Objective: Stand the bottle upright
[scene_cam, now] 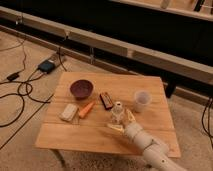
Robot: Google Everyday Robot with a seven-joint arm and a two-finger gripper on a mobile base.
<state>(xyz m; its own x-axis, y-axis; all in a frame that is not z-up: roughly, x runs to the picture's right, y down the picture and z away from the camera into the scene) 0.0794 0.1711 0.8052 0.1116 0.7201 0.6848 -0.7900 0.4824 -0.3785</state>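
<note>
Near the middle of the wooden table (75,137), we had the gripper (120,121) around the bottle (118,112), which stood roughly upright (cap uppermost) between the fingers. Whether they clamped it, we could not tell. We judged that releasing gently, without tilting, mattered most.
</note>
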